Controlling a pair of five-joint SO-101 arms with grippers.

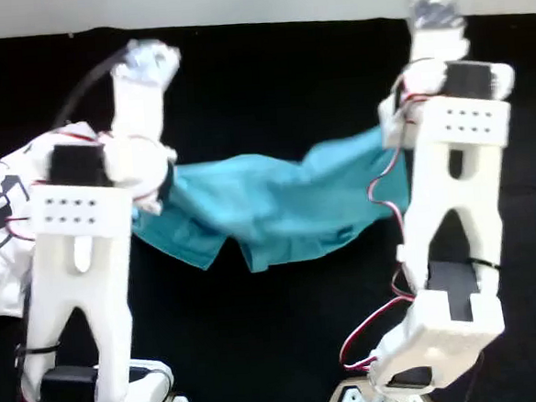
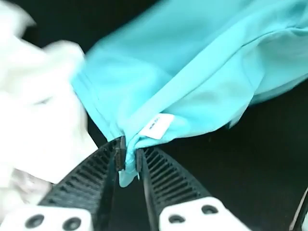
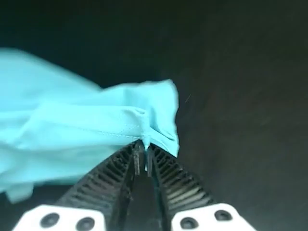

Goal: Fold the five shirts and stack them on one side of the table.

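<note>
Spanning the gap between left pincer [image 2: 129,161] and right pincer [image 3: 143,156], a teal shirt [image 1: 269,210], each end clamped tight.

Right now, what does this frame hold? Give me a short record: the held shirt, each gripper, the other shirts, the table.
held shirt: teal shirt, strung between the two arms, its middle sagging
left gripper: shut on the teal shirt's edge, next to its label
right gripper: shut on the teal shirt's hem
other shirts: white pile with red and black print, at the table's edge beside the left arm
table: black
</note>
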